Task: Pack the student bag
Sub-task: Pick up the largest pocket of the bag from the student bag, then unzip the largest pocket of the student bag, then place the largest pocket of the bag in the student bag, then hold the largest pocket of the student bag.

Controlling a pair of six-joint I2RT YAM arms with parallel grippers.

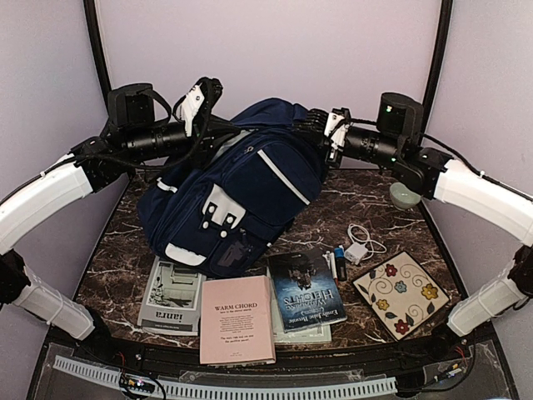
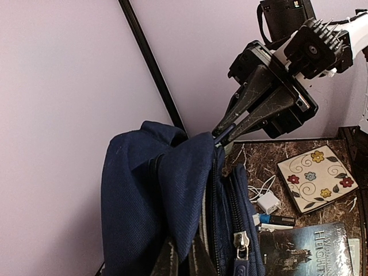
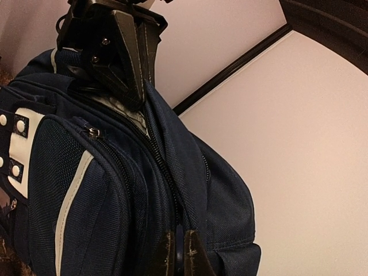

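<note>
Now, one student bag (image 1: pixel 250 179), two pincers (left pincer (image 2: pixel 185 253), right pincer (image 3: pixel 181 253)), both pinching it.

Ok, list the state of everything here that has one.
student bag: top held up by both grippers
left gripper: shut on the student bag's top
right gripper: shut on the student bag's top
pink book: closed, flat
dark book: closed, flat
charger cable: loosely coiled

Pale round object (image 1: pixel 405 197) half hidden behind right arm (image 1: pixel 479 193).
</note>
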